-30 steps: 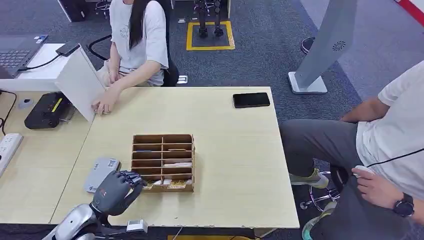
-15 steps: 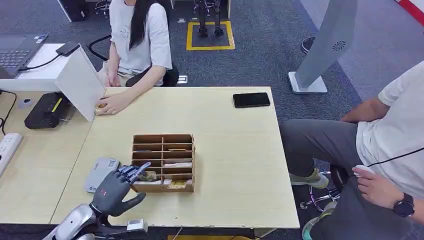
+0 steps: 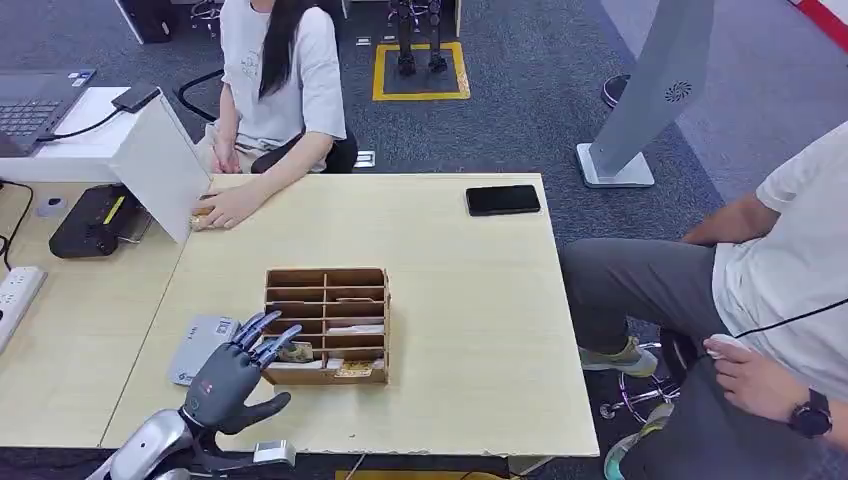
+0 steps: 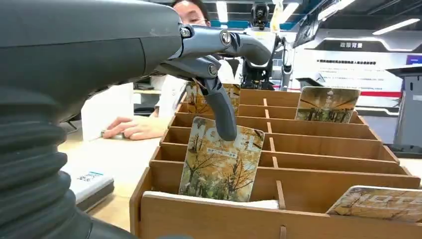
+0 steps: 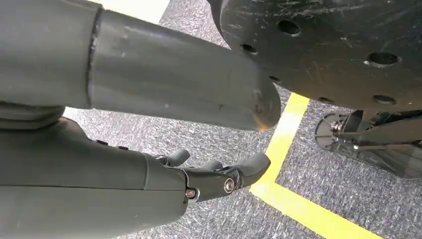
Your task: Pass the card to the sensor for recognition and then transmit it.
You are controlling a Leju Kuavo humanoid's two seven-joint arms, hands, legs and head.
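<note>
You have a pale wooden desk (image 3: 470,300) in front of you. A wooden compartment box (image 3: 327,323) stands on it left of centre, holding picture cards (image 4: 221,159). Just to the box's left lies a flat grey sensor pad (image 3: 201,345). A black phone (image 3: 502,199) lies near the far right edge. At the far left corner a person's hand (image 3: 228,208) rests on the desk beside a tilted white board (image 3: 160,165). On the adjoining desk to the left you see a black device (image 3: 92,220) and a white power strip (image 3: 17,294).
</note>
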